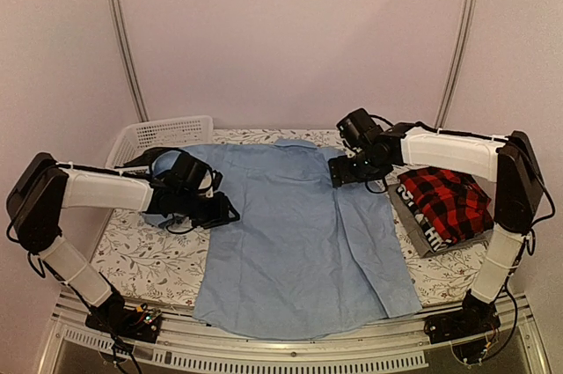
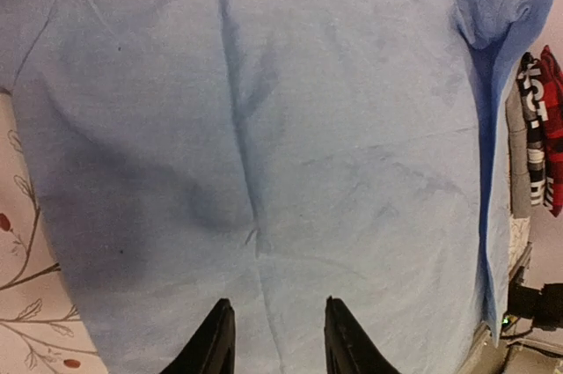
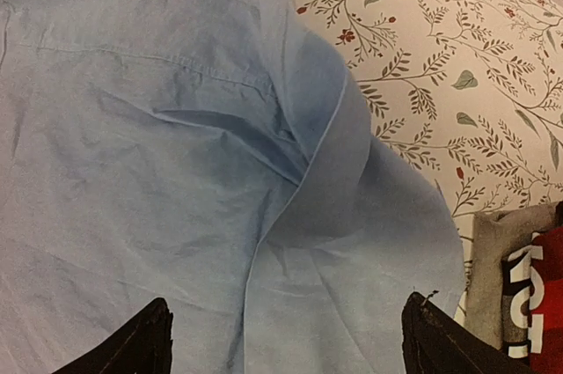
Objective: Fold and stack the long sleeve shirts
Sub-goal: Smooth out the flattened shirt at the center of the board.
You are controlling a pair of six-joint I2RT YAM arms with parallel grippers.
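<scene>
Two grippers hover over the light blue shirt (image 1: pixel 299 242), which I see spread flat mid-table (image 1: pixel 132 260). Left gripper (image 2: pixel 278 312) is at its 9 o'clock edge, fingers parted, holding nothing. Right gripper (image 3: pixel 286 326) is at 1 o'clock above a raised fold, fingers spread wide, empty. Plaid shirt (image 1: pixel 444 202) lies stacked on grey shirt (image 1: pixel 420 235) at 3 o'clock.

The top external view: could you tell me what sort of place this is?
Likely a robot test cell staged for laundry: a floral-clothed table, a light blue shirt spread out, a white basket far left.
</scene>
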